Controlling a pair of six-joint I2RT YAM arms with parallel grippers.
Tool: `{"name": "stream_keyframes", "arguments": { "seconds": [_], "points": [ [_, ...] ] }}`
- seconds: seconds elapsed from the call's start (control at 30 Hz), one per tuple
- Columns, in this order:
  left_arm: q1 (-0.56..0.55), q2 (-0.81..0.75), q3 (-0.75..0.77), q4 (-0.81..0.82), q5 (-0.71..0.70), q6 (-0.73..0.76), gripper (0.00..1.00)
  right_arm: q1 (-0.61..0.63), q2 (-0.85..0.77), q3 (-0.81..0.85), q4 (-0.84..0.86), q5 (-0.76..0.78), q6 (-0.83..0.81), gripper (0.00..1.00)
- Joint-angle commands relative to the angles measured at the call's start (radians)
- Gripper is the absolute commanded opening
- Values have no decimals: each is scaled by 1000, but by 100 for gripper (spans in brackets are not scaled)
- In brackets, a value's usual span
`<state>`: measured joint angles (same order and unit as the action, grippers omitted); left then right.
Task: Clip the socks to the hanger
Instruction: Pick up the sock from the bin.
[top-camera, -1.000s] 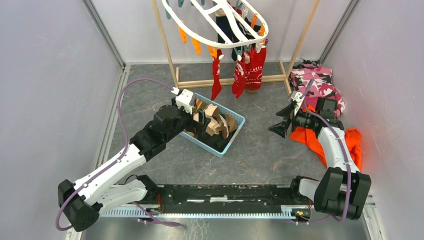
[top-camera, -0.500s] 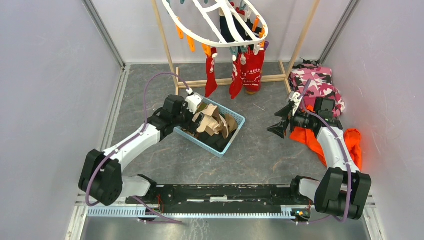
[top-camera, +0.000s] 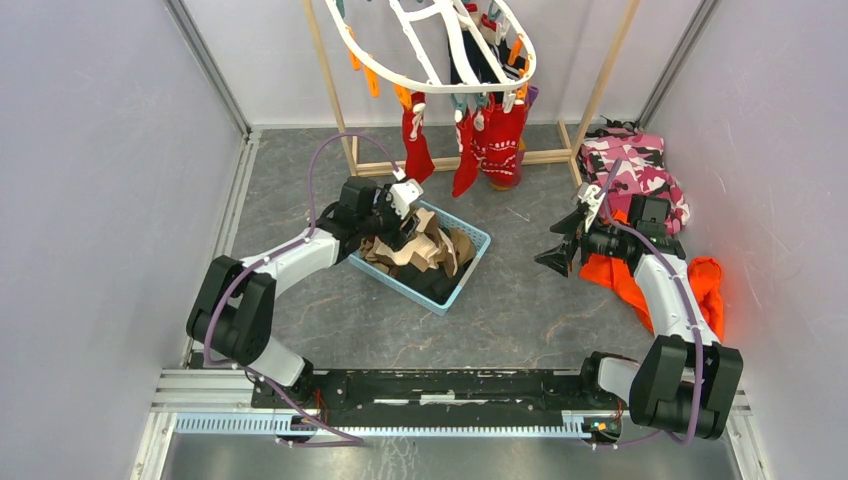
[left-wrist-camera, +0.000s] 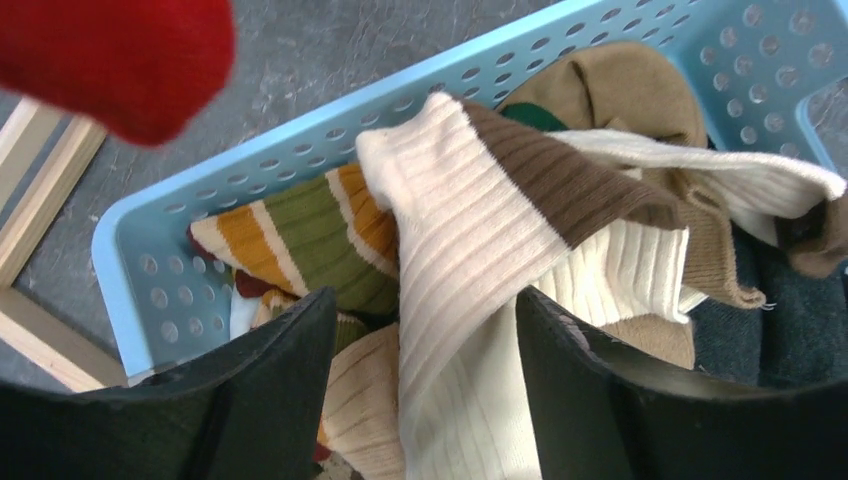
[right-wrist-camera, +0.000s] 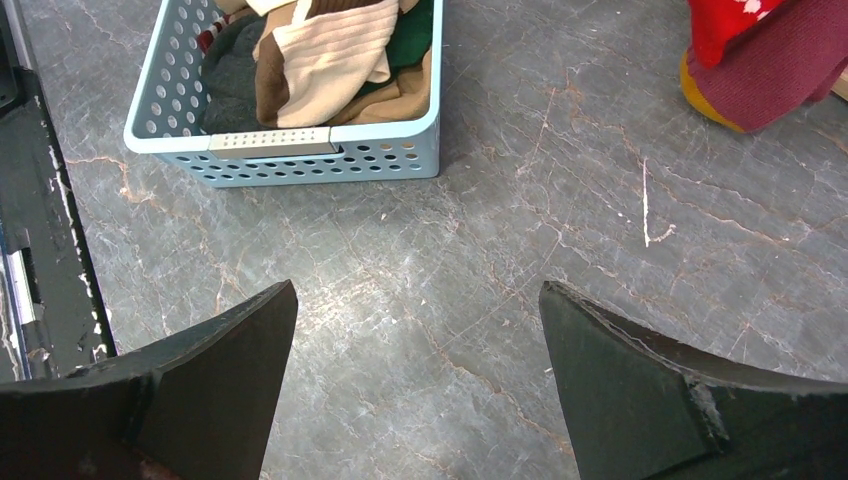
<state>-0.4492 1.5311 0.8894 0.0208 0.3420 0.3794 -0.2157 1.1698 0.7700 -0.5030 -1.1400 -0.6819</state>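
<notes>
- Spanning the top view, a grey marbled floor (top-camera: 520, 310) carries everything else.
- At the upper centre a light wooden pole rack (top-camera: 332, 85) stands on that floor, and the hanger (top-camera: 445, 90), a white oval frame with teal and orange clips, hangs tilted within it.
- Along the hanger's lower rim several red socks (top-camera: 500, 140) with white patterns dangle from clips. A darker sock hangs behind them.
- A pink camouflage garment (top-camera: 640, 165) lies at the right edge, with an orange cloth (top-camera: 705, 285) just below it.
- A light blue basket (top-camera: 470, 262) sits left of centre, below the hanger, and is heaped with more socks (top-camera: 425, 250) in beige, brown and dark tones.
- The left gripper (left-wrist-camera: 425, 305) reaches into the basket's upper left corner. Its dark fingers (left-wrist-camera: 290, 370) straddle a cream sock with a brown band (left-wrist-camera: 460, 230), and I cannot tell whether they pinch it.
- Beside that one lies a green-and-orange striped sock (left-wrist-camera: 310, 220), against the basket's perforated wall.
- The right gripper (right-wrist-camera: 415, 300) hangs over bare floor right of the basket, jaws spread wide and holding nothing.
- A red sock toe (left-wrist-camera: 120, 50) fills the upper left corner of the left wrist view.
</notes>
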Motion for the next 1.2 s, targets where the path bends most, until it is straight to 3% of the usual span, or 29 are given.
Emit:
{"name": "stream_keyframes", "arguments": {
  "seconds": [0.0,0.07,0.2,0.33,0.6,0.77,1.03,1.17],
  "points": [
    [1,-5,26,125,95,-30,68,5,-3,21,0,5,-19,97],
    [1,-9,16,151,105,-51,57,4,4,23,1,3,-19,97],
    [1,-8,1,163,106,-86,16,4,14,31,0,-3,-19,97],
    [1,-53,-35,169,105,-113,3,5,15,31,-4,-4,-24,97],
    [1,-266,-104,135,84,-258,2,8,2,35,-36,-7,-61,97],
    [1,-399,-133,131,69,-387,2,33,10,92,-140,-10,-163,97],
    [1,-525,-138,167,149,-544,2,143,26,240,-384,-18,-475,98],
    [1,-555,-134,229,188,-663,2,235,24,273,-380,-9,-485,98]
  ]
}}
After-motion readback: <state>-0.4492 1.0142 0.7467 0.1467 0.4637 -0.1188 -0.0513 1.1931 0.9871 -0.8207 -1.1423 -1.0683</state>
